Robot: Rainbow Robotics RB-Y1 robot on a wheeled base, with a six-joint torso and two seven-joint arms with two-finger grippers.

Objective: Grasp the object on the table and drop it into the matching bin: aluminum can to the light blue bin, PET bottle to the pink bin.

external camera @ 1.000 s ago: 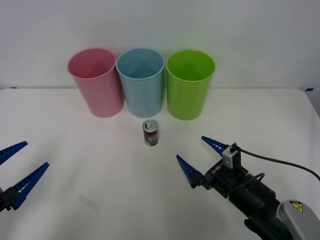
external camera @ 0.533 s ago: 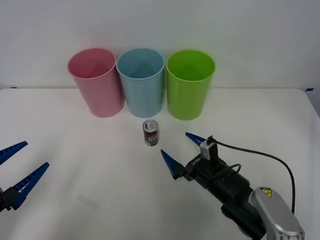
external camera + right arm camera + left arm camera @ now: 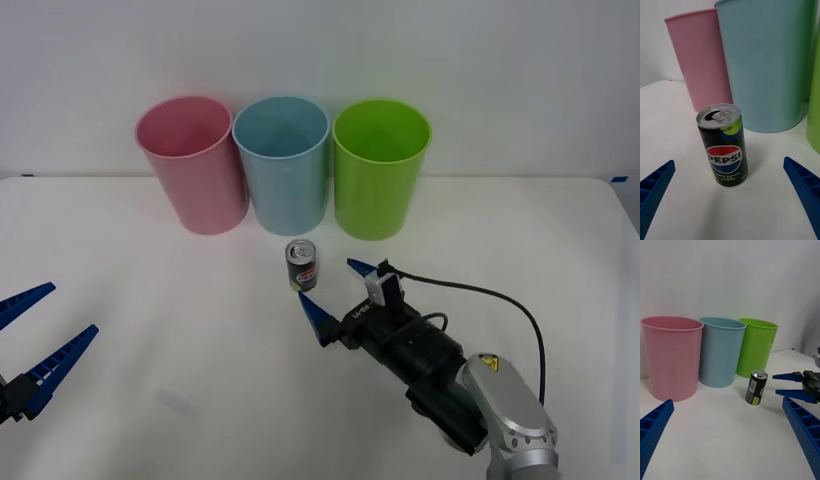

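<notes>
The aluminum can, dark with a silver top, stands upright on the white table just in front of the light blue bin. The pink bin stands to that bin's left. My right gripper is open, low over the table, right beside the can on its near right, its tips not yet reaching the can's side. In the right wrist view the can stands between and beyond the two blue fingers, touching neither. My left gripper is open at the left edge, far from the can.
A lime green bin stands right of the light blue one; the three bins touch in a row at the back. A black cable trails from the right wrist. The left wrist view shows the can with the right gripper beside it.
My right gripper has moved forward and to the left across the table, closing in on the can while staying open. The left arm and the can have not moved.
</notes>
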